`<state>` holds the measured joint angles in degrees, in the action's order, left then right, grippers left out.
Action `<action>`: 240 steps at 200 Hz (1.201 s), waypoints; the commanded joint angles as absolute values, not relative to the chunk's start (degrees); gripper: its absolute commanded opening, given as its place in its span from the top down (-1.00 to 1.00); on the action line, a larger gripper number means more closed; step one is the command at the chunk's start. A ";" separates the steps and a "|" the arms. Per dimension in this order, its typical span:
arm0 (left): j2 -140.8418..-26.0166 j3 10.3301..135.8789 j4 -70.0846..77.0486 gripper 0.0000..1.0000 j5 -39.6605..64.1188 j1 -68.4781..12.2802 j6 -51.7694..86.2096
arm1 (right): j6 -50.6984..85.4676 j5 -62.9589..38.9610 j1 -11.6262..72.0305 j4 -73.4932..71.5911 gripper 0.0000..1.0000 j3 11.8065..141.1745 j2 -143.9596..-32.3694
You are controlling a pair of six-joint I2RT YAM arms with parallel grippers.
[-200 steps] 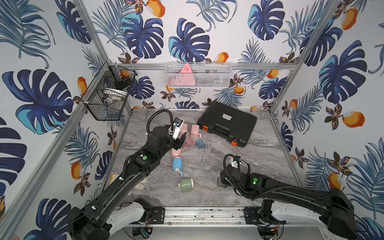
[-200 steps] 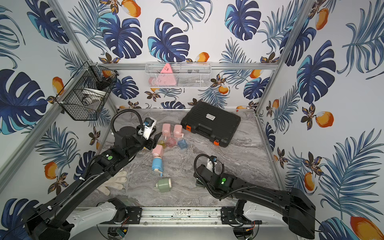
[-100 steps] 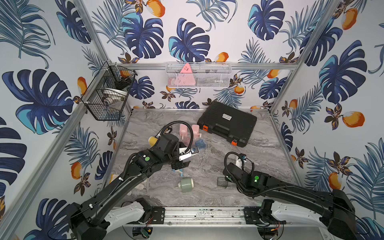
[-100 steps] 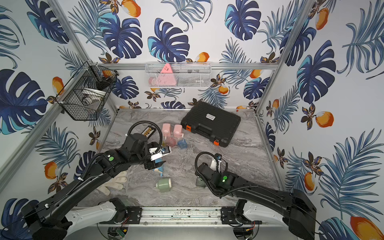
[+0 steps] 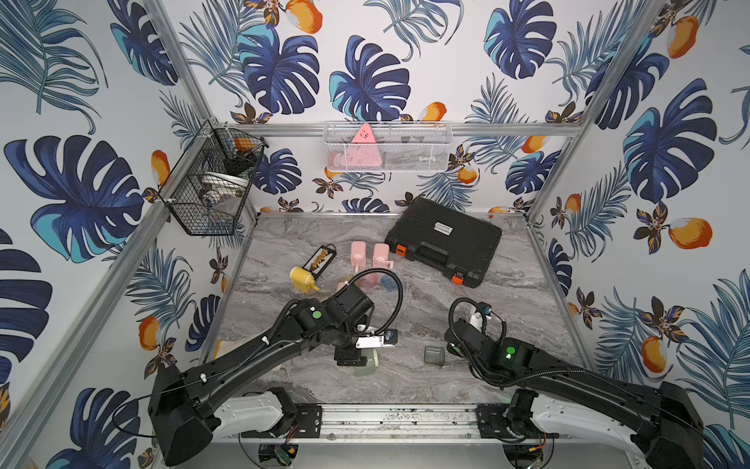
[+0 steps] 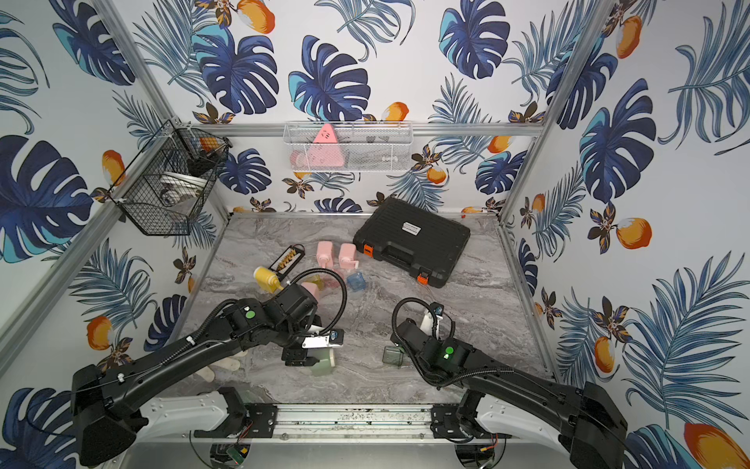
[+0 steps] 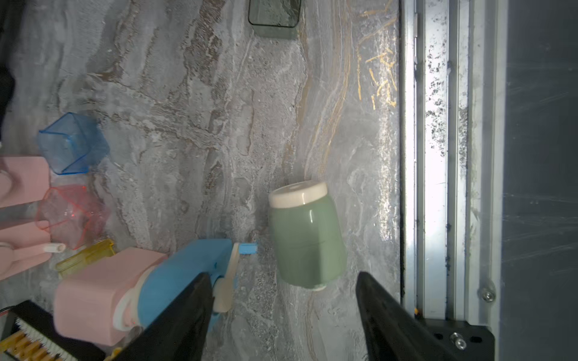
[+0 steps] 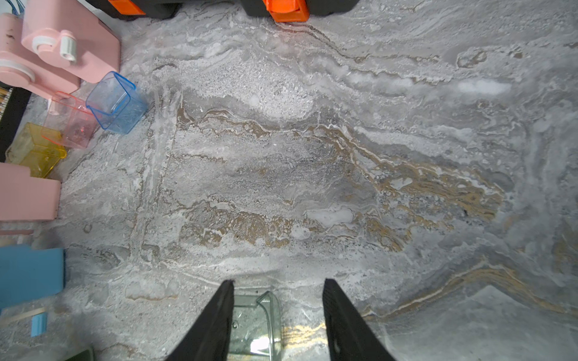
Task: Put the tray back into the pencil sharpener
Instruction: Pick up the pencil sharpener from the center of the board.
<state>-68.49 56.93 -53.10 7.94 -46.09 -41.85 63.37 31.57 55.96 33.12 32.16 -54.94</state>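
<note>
Green pencil sharpener lies on its side by the front rail under the wide-open left gripper, so I'd pinch it mid-body, clear of the blue sharpener, while the open right gripper straddling the clear tray closes squarely.

The surface, read with 12 at the rear wall. Clear passage: bare marble from centre out to 3 o'clock, and a strip at 6 between the green jar-shaped sharpener and the clear greenish tray. Obstructions: black hard plastic case at 1 o'clock; pink sharpeners and small coloured trays crowded from 11 toward centre. The left claw, parted wide about the green sharpener's end, is hemmed by a blue sharpener just beside one finger and the aluminium front rail near the other.
</note>
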 commanded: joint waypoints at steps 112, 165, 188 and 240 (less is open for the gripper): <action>-81.06 56.41 -53.56 -0.56 1.17 -50.62 -34.45 | 63.99 31.47 55.79 35.77 0.02 31.47 -51.78; -83.03 54.72 -52.83 -0.49 2.31 -51.28 -34.28 | 63.56 31.12 55.72 35.68 0.02 31.38 -51.54; -83.25 54.14 -52.00 -0.46 2.09 -51.50 -34.32 | 63.38 30.94 55.70 35.54 0.02 31.40 -51.68; -84.29 53.39 -50.60 -0.35 1.91 -51.77 -34.18 | 63.37 30.68 55.72 35.63 0.02 31.38 -51.67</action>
